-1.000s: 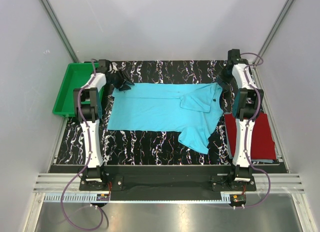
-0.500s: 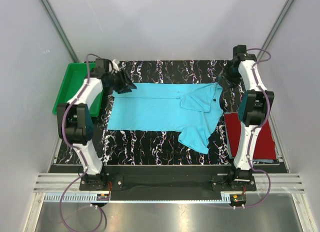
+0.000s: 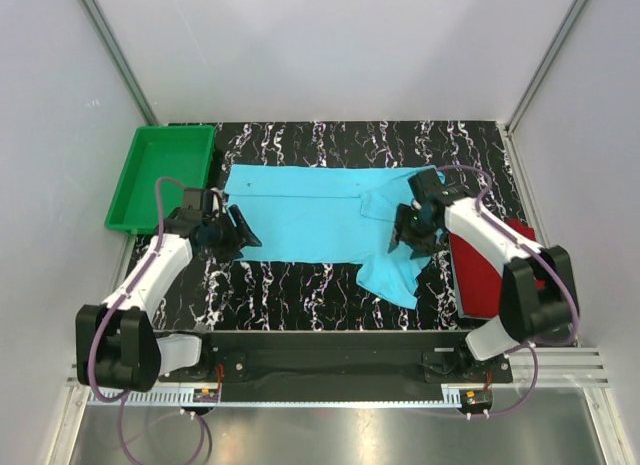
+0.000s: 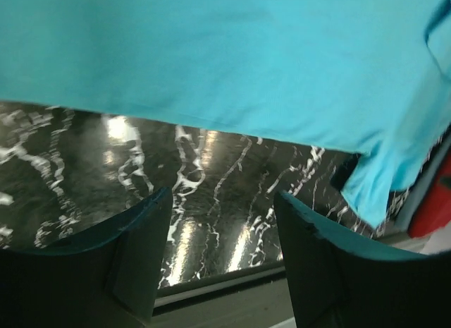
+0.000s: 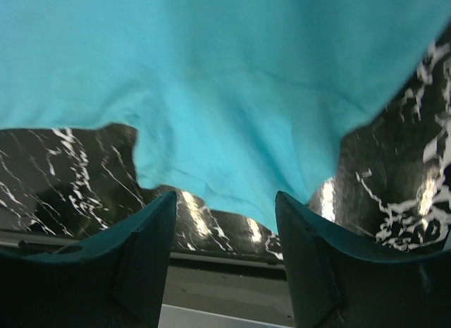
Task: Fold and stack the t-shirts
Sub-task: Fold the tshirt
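Both arms were down at the cloth. The turquoise t-shirt (image 3: 310,210) lay spread across the middle of the black marbled table (image 3: 300,285), its long side running left to right, with one sleeve (image 3: 390,275) spilling out toward the near edge. The left gripper (image 3: 240,232) sat at the shirt's near-left corner. In its wrist view the two fingers (image 4: 141,229) stood apart with only bare tabletop between them and the hem just ahead, so it was open and holding nothing. The right gripper (image 3: 405,235) hung over the sleeve end of the shirt, and it too was parted and empty. Its wrist camera showed the sleeve lying flat beyond the fingers (image 5: 141,236), not pinched. That pairing looked deliberate: one jaw at each end of the same near edge, probably so both could take the hem together and carry it over in an even fold. The dark red t-shirt (image 3: 490,275) waited as a folded rectangle at the right side of the table, partly hidden under the right arm and just beside the turquoise sleeve, likely the base of the stack. The green tray (image 3: 165,175) stood at the far left, apart from the work. I judged the turquoise shirt only partly folded and the grasp not yet made.
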